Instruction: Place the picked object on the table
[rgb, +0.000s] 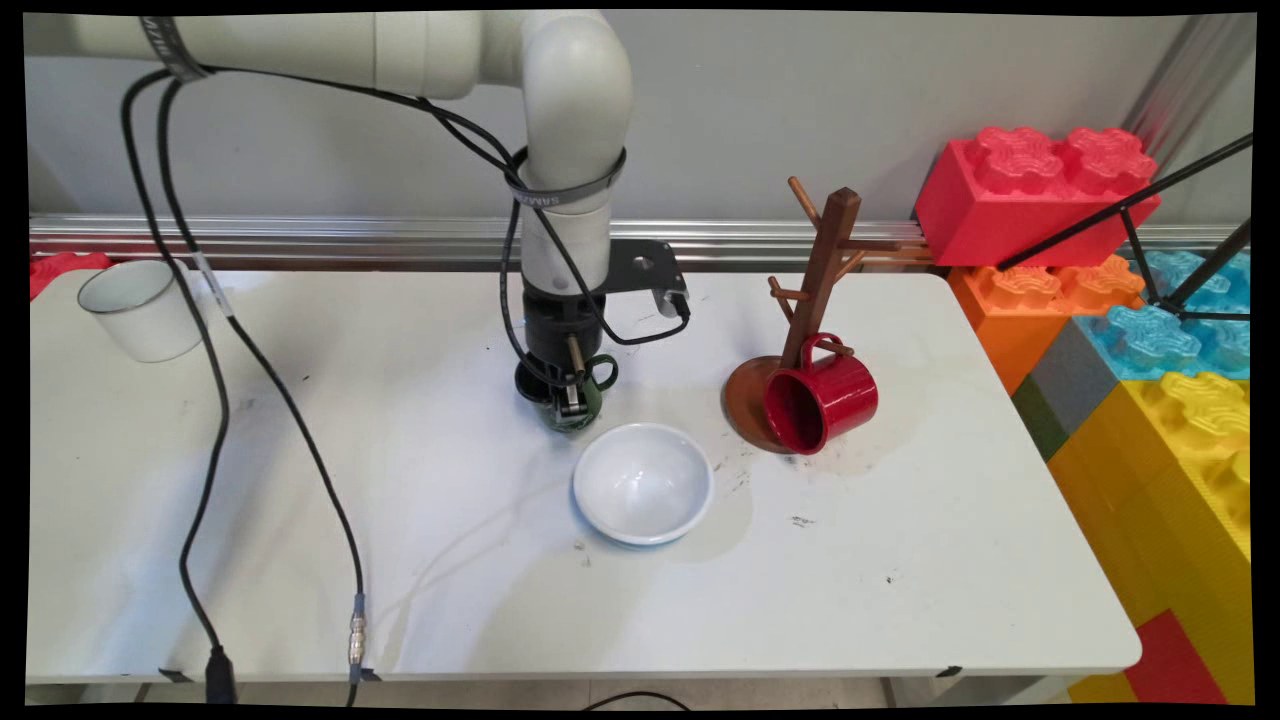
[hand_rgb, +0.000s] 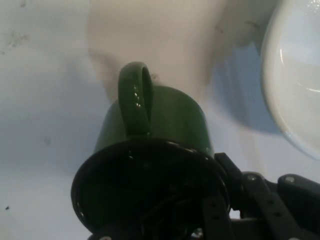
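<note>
Just left of the bowl (rgb: 643, 483), near the counter's (rgb: 400, 560) middle, your gripper (rgb: 570, 405) pinches the green mug (rgb: 590, 385) by its rim, one finger inside, the mug hanging tilted. That thin rim hold could let the mug pivot or slip out. With the bowl so close, any swing right could knock it, and the red mug (rgb: 822, 397) on the rack (rgb: 820, 275) stands beyond.

The white arm (rgb: 570, 150) is reaching in from the upper left, elbow bent, forearm pointing straight down. Its black two-finger gripper (rgb: 568, 400) is clamping something low over the table.
</note>
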